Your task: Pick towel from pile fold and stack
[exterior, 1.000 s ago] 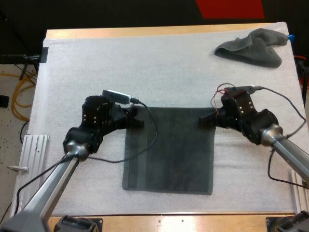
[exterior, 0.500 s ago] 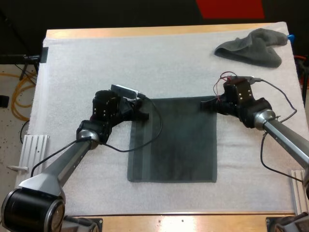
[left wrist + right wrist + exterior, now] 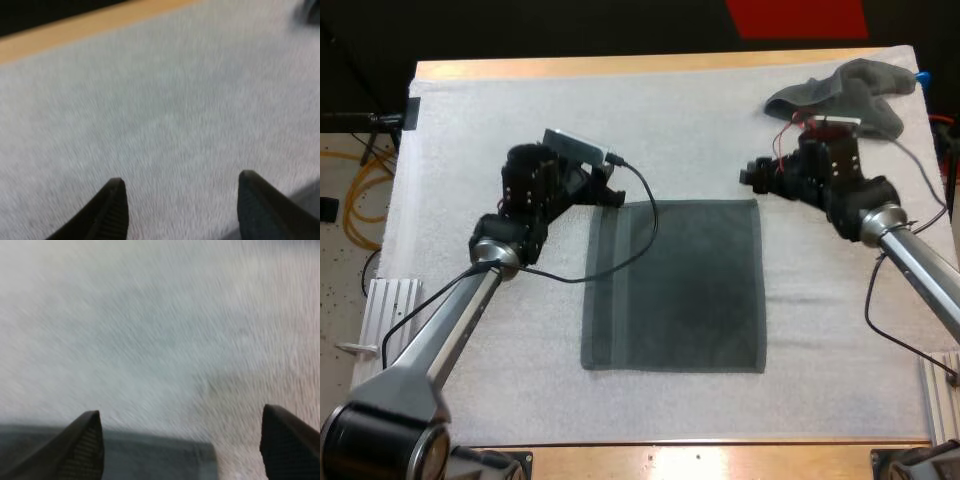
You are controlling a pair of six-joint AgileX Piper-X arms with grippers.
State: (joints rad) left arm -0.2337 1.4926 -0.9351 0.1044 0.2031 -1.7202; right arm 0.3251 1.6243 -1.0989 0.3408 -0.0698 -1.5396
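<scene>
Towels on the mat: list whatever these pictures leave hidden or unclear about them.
- Crumpled towel, high view: near edge hidden behind the right hand; one towel or several, cannot tell.
- Flat towel, high view: single or doubled layer, cannot tell; underside hidden.
- Flat towel, right wrist view: cut off by the frame edge past its corner.
</scene>
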